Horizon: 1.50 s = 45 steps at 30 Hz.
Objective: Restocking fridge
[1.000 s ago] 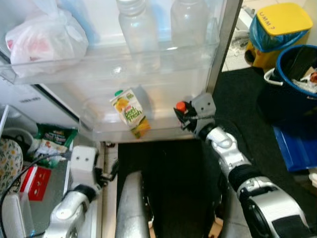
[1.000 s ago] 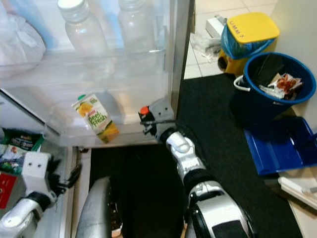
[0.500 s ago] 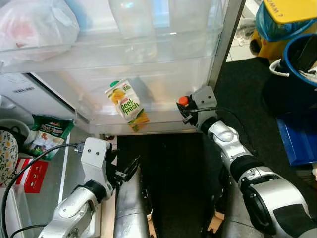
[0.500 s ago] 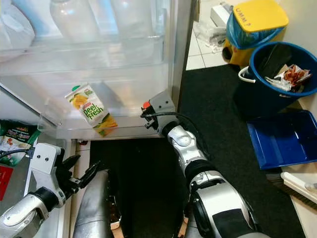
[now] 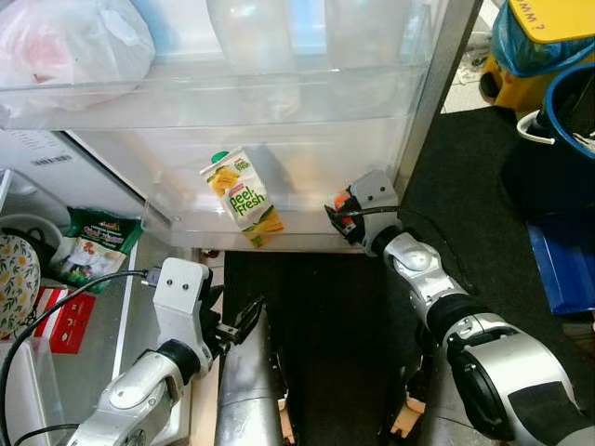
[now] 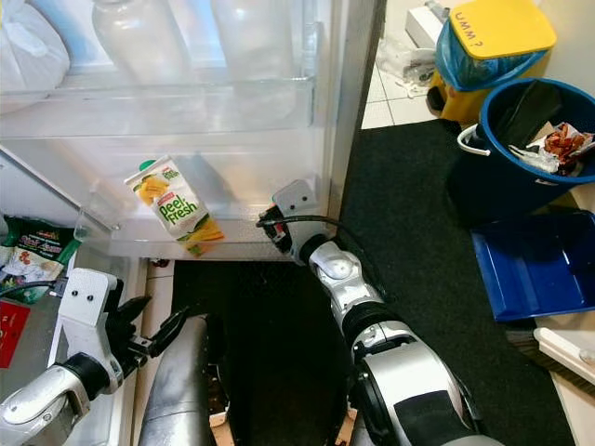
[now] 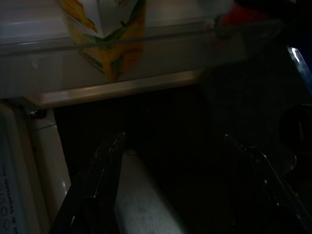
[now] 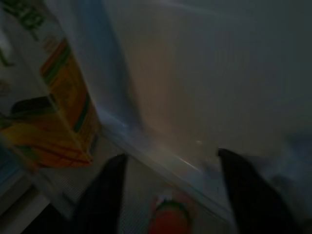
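Note:
An orange juice carton (image 5: pixel 240 198) leans tilted in the clear lower door bin (image 5: pixel 297 232) of the open fridge. My right gripper (image 5: pixel 337 212) reaches into the right end of that bin, open. A small item with an orange-red cap (image 8: pixel 166 218) sits between its fingers (image 8: pixel 105 192); whether they touch it I cannot tell. The carton (image 8: pixel 53 117) lies ahead of this gripper and to one side. My left gripper (image 5: pixel 240 323) hangs open and empty below the bin, over the dark floor, with the carton (image 7: pixel 109 39) above it.
The upper door shelf (image 5: pixel 232 93) holds clear bottles (image 5: pixel 251 37) and a white plastic bag (image 5: pixel 74 42). Food packets (image 5: pixel 88 251) lie at the left. On the right stand a blue bucket (image 6: pixel 530 121), a yellow-lidded bin (image 6: pixel 493 37) and a blue tray (image 6: pixel 535 265) on a black mat.
The camera has shifted. My left arm swung inward, bringing its open fingers into sight. My right gripper edged slightly lower in the bin.

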Available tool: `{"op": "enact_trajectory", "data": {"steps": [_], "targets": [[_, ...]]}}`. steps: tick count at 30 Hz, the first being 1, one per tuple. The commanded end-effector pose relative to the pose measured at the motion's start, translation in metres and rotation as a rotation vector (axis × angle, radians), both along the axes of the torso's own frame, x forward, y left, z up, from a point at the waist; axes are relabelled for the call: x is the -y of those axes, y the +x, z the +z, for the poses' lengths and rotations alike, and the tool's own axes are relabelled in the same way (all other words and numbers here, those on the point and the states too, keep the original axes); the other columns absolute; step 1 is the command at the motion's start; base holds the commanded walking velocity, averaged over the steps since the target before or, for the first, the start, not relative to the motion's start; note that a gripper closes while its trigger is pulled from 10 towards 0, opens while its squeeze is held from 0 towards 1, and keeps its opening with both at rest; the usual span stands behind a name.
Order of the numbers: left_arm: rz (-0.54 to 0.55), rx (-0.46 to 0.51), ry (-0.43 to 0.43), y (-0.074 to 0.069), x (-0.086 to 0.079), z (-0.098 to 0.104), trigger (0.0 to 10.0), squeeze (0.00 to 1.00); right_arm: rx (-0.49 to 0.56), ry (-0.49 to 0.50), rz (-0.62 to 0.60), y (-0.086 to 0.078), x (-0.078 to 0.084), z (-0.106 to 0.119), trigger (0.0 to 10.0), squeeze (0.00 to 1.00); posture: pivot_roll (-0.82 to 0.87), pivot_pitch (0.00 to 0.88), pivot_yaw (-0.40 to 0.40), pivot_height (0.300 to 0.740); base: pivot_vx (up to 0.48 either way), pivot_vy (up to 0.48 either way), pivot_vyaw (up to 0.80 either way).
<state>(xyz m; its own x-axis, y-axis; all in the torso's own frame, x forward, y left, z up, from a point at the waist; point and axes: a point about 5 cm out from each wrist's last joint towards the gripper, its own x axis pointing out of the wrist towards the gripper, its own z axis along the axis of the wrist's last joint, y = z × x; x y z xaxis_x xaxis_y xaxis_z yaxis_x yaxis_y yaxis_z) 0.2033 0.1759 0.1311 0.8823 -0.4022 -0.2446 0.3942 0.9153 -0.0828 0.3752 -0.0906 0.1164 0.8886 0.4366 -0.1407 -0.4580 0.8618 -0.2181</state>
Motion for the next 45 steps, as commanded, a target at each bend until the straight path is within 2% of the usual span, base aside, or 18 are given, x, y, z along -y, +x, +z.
{"op": "enact_trajectory", "data": {"steps": [1, 6, 7, 13, 22, 24, 25, 27, 28, 29, 31, 35, 37, 38, 40, 41, 43, 45], "targets": [[0.015, -0.040, 0.006, -0.003, -0.002, -0.006, 10.0, 0.00, -0.059, 0.015, -0.025, -0.008, 0.004, -0.018, 10.0, 1.00, 0.35, 0.375, 0.063, 0.505, 0.000, 0.000, 0.00], [0.016, -0.040, -0.003, 0.000, 0.002, -0.007, 10.0, 0.00, -0.061, 0.007, -0.041, -0.011, 0.008, -0.023, 10.0, 0.97, 0.33, 0.367, 0.057, 0.505, 0.000, 0.000, 0.00], [0.015, -0.039, -0.005, 0.001, 0.003, -0.007, 10.0, 0.00, -0.058, 0.009, -0.045, -0.011, 0.009, -0.023, 10.0, 0.00, 0.33, 0.366, 0.055, 0.505, 0.000, 0.000, 0.00], [0.015, -0.039, -0.011, 0.004, 0.004, -0.007, 10.0, 0.00, -0.042, 0.029, -0.056, -0.010, 0.013, -0.021, 10.0, 0.00, 0.32, 0.364, 0.051, 0.505, 0.000, 0.000, 0.00], [0.049, -0.030, -0.007, 0.011, 0.006, -0.014, 10.0, 0.00, 0.125, 0.067, -0.079, -0.008, 0.026, 0.000, 10.0, 0.00, 0.26, 0.341, 0.020, 0.505, 0.000, 0.000, 0.00], [0.100, -0.030, 0.025, 0.015, -0.002, -0.023, 10.0, 0.00, 0.199, 0.110, 0.038, -0.022, 0.020, 0.009, 10.0, 0.00, 0.20, 0.323, 0.010, 0.505, 0.000, 0.000, 0.00], [0.100, -0.030, 0.025, 0.015, -0.002, -0.023, 10.0, 0.00, 0.199, 0.110, 0.038, -0.022, 0.020, 0.009, 10.0, 0.00, 0.20, 0.323, 0.010, 0.505, 0.000, 0.000, 0.00], [0.146, -0.034, 0.025, 0.015, -0.013, -0.025, 10.0, 0.00, 0.193, 0.159, 0.203, -0.044, 0.006, 0.012, 10.0, 0.00, 0.18, 0.311, 0.003, 0.505, 0.000, 0.000, 0.00], [0.146, -0.034, 0.025, 0.015, -0.013, -0.025, 10.0, 0.00, 0.193, 0.159, 0.203, -0.044, 0.006, 0.012, 10.0, 0.00, 0.18, 0.311, 0.003, 0.505, 0.000, 0.000, 0.00], [0.159, -0.038, 0.018, 0.014, -0.019, -0.024, 10.0, 0.00, 0.167, 0.181, 0.279, -0.057, -0.002, 0.011, 10.0, 0.00, 0.18, 0.304, -0.002, 0.505, 0.000, 0.000, 0.00], [0.167, -0.042, 0.004, 0.011, -0.027, -0.022, 10.0, 0.00, 0.104, 0.191, 0.383, -0.083, -0.015, 0.002, 10.0, 0.00, 0.17, 0.289, -0.012, 0.505, 0.000, 0.000, 0.00], [0.165, -0.043, -0.003, 0.011, -0.028, -0.022, 10.0, 0.00, 0.053, 0.191, 0.413, -0.097, -0.019, -0.010, 10.0, 0.00, 0.16, 0.278, -0.020, 0.505, 0.000, 0.000, 0.00], [0.166, -0.047, -0.003, 0.010, -0.027, -0.026, 10.0, 0.00, 0.007, 0.165, 0.409, -0.104, -0.018, -0.026, 10.0, 0.00, 0.15, 0.257, -0.037, 0.505, 0.000, 0.000, 0.00], [0.168, -0.057, 0.002, 0.010, -0.026, -0.032, 10.0, 0.00, -0.038, 0.137, 0.393, -0.109, -0.015, -0.041, 10.0, 0.00, 0.14, 0.245, -0.043, 0.505, 0.000, 0.000, 0.00], [0.185, -0.100, 0.029, 0.006, -0.024, -0.052, 10.0, 0.00, -0.176, 0.066, 0.253, -0.118, 0.004, -0.084, 10.0, 0.00, 0.12, 0.227, -0.047, 0.505, 0.000, 0.000, 0.00], [0.227, -0.152, 0.074, 0.001, -0.026, -0.075, 10.0, 0.00, -0.284, -0.004, 0.073, -0.127, 0.029, -0.116, 10.0, 0.00, 0.11, 0.213, -0.048, 0.505, 0.000, 0.000, 0.00], [0.227, -0.152, 0.074, 0.001, -0.026, -0.075, 10.0, 0.00, -0.284, -0.004, 0.073, -0.127, 0.029, -0.116, 10.0, 0.00, 0.11, 0.213, -0.048, 0.505, 0.000, 0.000, 0.00], [0.300, -0.219, 0.142, -0.006, -0.036, -0.099, 10.0, 0.00, -0.381, -0.034, -0.090, -0.139, 0.052, -0.136, 10.0, 0.00, 0.08, 0.189, -0.044, 0.505, 0.000, 0.000, 0.00]]}}
